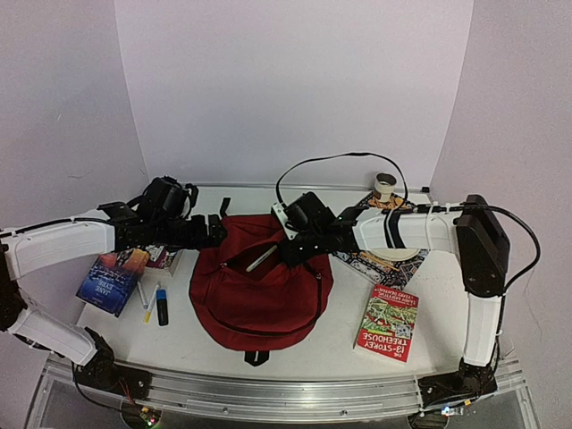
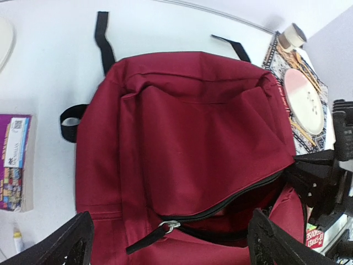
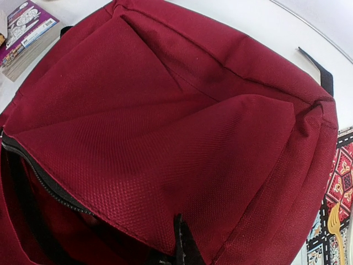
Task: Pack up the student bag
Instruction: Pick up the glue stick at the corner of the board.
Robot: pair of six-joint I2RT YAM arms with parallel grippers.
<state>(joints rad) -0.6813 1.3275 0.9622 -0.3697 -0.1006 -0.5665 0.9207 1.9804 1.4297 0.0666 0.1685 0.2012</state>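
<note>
The student bag is a dark red backpack lying flat mid-table, its black zipper partly undone and its mouth gaping toward the right arm. My left gripper hovers open at the bag's left side. In the left wrist view its fingers straddle the bag, with the metal zipper slider and black pull tab between them, untouched. My right gripper is shut on the upper fabric edge of the bag's opening, lifting it; only one dark fingertip shows. Something pale shows inside the mouth.
A blue book and two markers lie left of the bag. To the right are a patterned placemat with a plate, a tape roll behind it, and a red-and-green paperback near the front.
</note>
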